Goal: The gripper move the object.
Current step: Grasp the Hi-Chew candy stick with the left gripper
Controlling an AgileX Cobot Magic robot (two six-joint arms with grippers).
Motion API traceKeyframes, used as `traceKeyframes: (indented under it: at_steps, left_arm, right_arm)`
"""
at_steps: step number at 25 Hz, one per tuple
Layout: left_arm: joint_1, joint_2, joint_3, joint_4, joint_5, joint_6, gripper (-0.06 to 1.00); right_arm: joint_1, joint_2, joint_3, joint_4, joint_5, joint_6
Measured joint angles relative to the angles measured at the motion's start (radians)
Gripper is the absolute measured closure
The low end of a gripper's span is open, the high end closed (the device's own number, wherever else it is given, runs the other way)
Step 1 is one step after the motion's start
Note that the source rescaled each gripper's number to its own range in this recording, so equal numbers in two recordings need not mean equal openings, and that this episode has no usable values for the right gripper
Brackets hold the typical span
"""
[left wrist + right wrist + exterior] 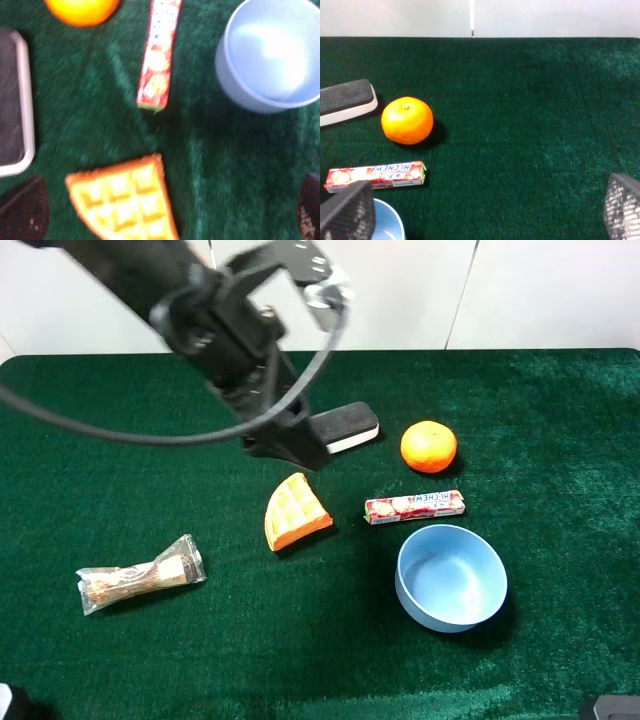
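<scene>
The candy stick pack [414, 506], white-pink with red ends, lies flat on the green cloth between the orange and the blue bowl. It also shows in the left wrist view [159, 55] and the right wrist view [376, 176]. My left gripper [287, 448] hangs above the cloth, over the gap between the eraser and the waffle wedge, left of the pack and apart from it. In the left wrist view the left gripper [165, 212] is open and empty, its fingertips [24, 210] wide apart. My right gripper [485, 210] is open and empty, back from the pack.
An orange [429, 446], a black eraser [345, 427], an orange waffle wedge [295, 512], a blue bowl [492, 585] and a clear-wrapped brown snack bar [140, 575] lie on the green cloth [560, 440]. The left arm's black cable loops over the left side.
</scene>
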Motion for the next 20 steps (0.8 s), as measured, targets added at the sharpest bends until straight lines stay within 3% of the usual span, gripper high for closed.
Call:
traceKeyframes:
  at_steps: [14, 20]
  left_arm:
    - [-0.155, 0.263, -0.234, 0.172, 0.012, -0.057, -0.06]
    - [-0.184, 0.345, -0.247, 0.199, -0.071, -0.064, -0.06]
  right_arm:
    - [0.0, 0.0, 0.0, 0.0, 0.0, 0.0]
    - [0.0, 0.0, 0.0, 0.0, 0.0, 0.0]
